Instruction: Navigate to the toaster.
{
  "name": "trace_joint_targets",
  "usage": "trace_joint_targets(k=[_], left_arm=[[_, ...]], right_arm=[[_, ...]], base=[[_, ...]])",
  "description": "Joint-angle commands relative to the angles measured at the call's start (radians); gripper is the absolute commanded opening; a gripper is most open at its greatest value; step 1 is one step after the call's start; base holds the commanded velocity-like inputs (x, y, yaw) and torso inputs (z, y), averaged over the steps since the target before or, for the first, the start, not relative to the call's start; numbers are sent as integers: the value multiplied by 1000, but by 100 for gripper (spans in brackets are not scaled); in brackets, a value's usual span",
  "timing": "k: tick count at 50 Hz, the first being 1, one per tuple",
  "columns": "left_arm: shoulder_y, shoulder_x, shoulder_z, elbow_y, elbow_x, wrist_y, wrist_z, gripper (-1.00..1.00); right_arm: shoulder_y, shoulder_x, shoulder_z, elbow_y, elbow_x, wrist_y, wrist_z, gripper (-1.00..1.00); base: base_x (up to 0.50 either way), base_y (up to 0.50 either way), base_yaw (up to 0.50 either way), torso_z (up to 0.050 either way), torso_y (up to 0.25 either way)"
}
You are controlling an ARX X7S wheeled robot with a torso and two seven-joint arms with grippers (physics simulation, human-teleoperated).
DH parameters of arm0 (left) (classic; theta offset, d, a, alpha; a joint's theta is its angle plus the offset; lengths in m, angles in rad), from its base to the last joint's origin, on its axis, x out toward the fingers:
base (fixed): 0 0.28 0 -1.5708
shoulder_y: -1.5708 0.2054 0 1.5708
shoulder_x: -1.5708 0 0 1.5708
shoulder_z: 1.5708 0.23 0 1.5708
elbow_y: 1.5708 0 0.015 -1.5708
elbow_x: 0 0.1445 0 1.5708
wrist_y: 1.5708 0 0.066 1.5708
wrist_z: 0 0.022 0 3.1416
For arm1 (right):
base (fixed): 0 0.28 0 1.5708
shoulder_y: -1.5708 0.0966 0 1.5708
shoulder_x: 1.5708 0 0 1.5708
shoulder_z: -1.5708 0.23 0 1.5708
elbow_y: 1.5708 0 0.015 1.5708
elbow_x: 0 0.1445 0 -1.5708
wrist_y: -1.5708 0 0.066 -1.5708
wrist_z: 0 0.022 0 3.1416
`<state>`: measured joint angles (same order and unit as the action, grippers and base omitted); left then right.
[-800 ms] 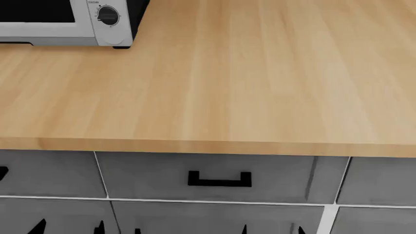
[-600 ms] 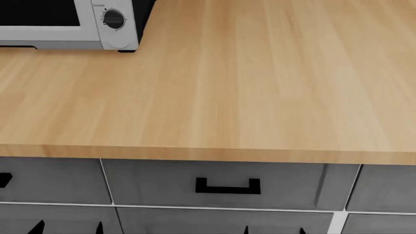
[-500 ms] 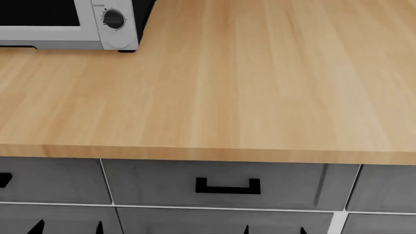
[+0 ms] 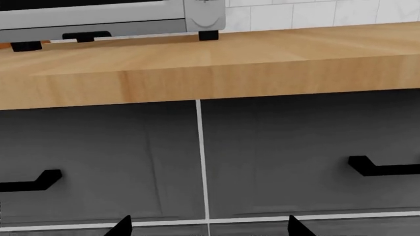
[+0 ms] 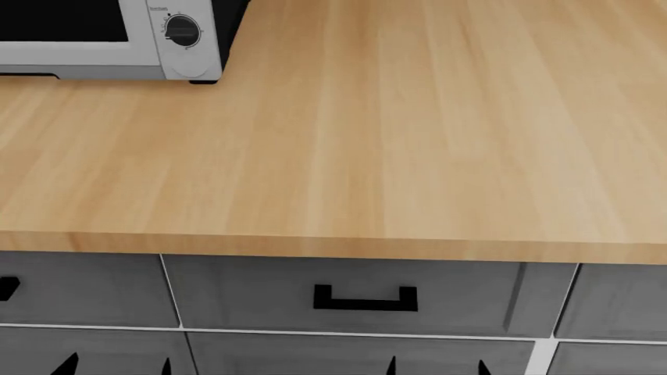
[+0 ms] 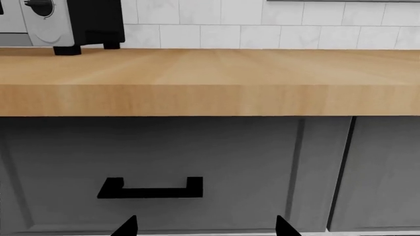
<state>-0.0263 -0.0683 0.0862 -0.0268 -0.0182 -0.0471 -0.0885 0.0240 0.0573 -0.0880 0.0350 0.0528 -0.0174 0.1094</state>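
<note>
The toaster is out of view in all three views. My left gripper (image 4: 210,227) is open, its two dark fingertips wide apart in front of the grey drawer fronts below the counter. My right gripper (image 6: 205,227) is open too, level with a drawer front under the counter edge. In the head view only the tips of both show at the lower edge, the left gripper (image 5: 115,367) and the right gripper (image 5: 436,369). Neither holds anything.
A wooden countertop (image 5: 365,156) fills the head view. A silver microwave (image 5: 105,39) with a dark window and one dial stands at its back left. Grey drawers with black handles (image 5: 365,298) run below. White wall tiles (image 6: 262,34) back the counter.
The head view shifted early on: the microwave and drawer handle slid slightly right and down in the picture. Over the last half second nothing has moved.
</note>
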Motion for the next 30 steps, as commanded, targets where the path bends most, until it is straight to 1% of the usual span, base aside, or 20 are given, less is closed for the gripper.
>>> trace_joint_targets(k=[1,3,11,30], left_arm=[[-4,7,-20,-18,-9,24,7,100],[-6,4,-15,-20,-10,20,4,100],[-8,-7,-4,-34,-23,39,-4,100],[-6,-27,23,-14,-46,24,-27,100]], right_arm=[[5,-4,-1,22,9,-18,-7,100],[5,0,-5,21,14,-19,-6,100],[6,11,-20,27,26,-30,3,100],[9,32,-47,32,42,-41,29,100]], base=[[0,0,0,0,0],[0,0,0,0,0],[0,0,0,50,0],[0,0,0,50,0]])
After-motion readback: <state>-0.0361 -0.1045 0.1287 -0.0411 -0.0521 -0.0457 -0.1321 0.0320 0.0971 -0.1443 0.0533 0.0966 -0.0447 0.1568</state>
